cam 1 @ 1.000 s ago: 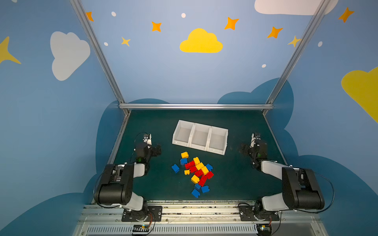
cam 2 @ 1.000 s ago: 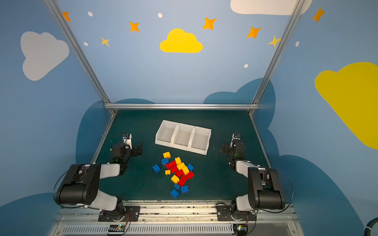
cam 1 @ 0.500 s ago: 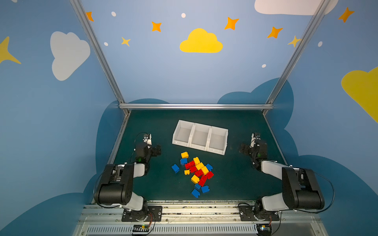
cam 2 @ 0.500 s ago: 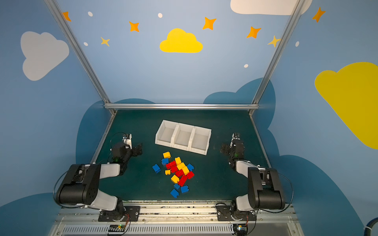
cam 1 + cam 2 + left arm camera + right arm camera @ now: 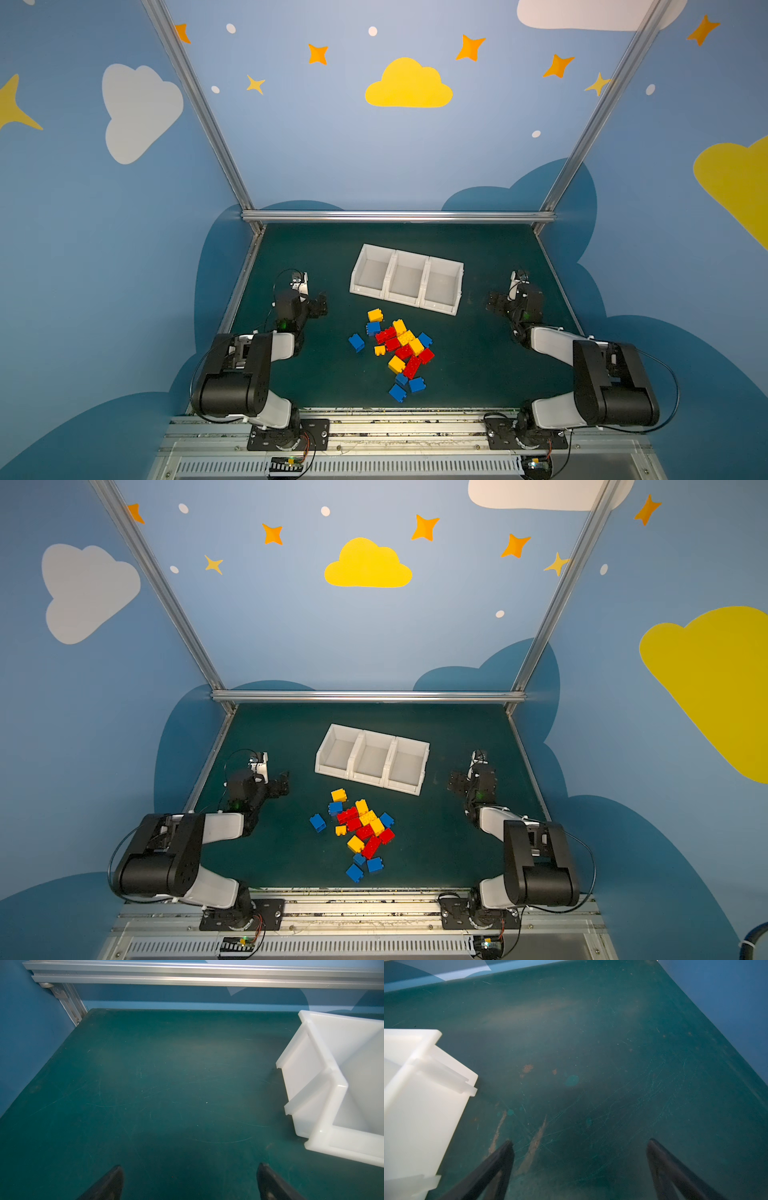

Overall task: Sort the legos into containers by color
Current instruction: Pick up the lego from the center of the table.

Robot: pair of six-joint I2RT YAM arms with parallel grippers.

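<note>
Item 1, legos (image 5: 399,353) (image 5: 361,833): red, yellow and blue bricks, 1 loose heap on the green mat (image 5: 316,386) (image 5: 274,866), approx. mid-table, between the 2 arms and on the arm-base side of the bins. Every brick I can see lies on the mat, outside the bins. Outliers: 1 blue brick (image 5: 356,342) just apart on the heap's left-arm side; 1 yellow brick (image 5: 375,315) at the end nearest the bins; 2 blue ones at the near end, beside each other.

Item 2, containers (image 5: 441,308) (image 5: 401,789): 3 white open-top bins joined in 1 row, sitting slightly skewed on the mat, beyond the heap and apart from it. The wrist views each catch only an end bin (left wrist (image 5: 307,1076), right wrist (image 5: 421,1105)).

Item 3, left gripper (image 5: 322,302) (image 5: 284,783) (image 5: 190,1166): jaws spread wide, nothing between them, only bare mat. Parked low on the left side, well apart from heap, pointing toward the back of the mat.

Item 4, right gripper (image 5: 494,303) (image 5: 455,783) (image 5: 580,1141): likewise spread wide, holding nothing, over scuffed mat w/ brownish marks. Parked on the right side, near the end bin but not touching it, as far as I can tell from here.
</note>
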